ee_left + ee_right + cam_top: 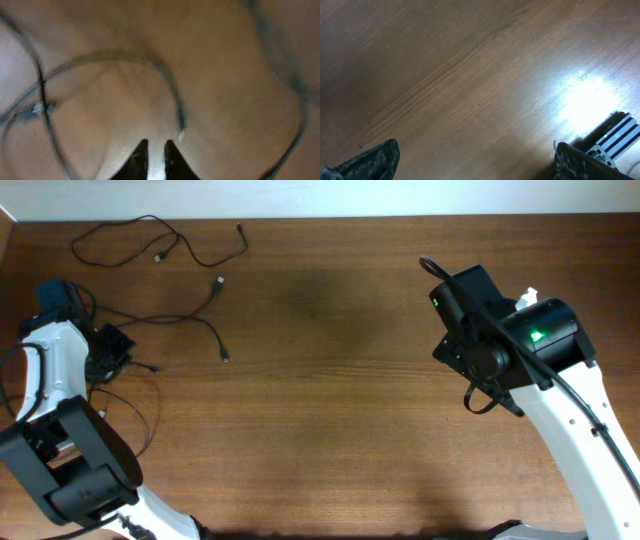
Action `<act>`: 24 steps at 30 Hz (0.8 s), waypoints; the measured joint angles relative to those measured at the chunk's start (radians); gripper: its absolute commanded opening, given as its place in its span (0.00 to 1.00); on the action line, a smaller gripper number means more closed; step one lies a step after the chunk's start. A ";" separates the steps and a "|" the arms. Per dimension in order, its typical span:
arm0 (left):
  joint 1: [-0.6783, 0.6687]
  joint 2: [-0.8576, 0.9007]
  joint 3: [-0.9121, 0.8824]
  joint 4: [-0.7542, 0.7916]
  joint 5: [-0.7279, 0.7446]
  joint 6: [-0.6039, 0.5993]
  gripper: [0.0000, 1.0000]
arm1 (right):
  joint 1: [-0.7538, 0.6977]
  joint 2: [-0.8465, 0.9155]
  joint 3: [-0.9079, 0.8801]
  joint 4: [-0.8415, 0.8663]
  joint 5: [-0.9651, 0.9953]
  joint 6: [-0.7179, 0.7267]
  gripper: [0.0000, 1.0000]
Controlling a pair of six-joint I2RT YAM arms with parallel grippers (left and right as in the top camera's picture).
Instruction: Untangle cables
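The left gripper (155,159), jaws nearly together, sits among the cables (172,92); a careless sweep could retangle them. The right gripper (477,151), well apart from it, gapes wide.

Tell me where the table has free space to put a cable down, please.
The wide middle of the table, between the cables and the right arm, is bare, down to the near edge. The far left is crowded: cables lie in loops there, one beside the left arm.
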 measured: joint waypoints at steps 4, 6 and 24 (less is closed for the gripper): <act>0.000 0.000 -0.002 0.150 -0.022 0.001 0.41 | 0.000 0.000 0.000 0.000 0.000 0.000 0.98; 0.000 0.000 -0.002 0.222 -0.084 0.002 0.43 | 0.000 0.000 0.000 0.000 0.000 0.000 0.98; 0.013 0.200 -0.003 0.223 -0.307 0.100 0.00 | 0.000 0.000 0.000 0.000 0.000 0.000 0.98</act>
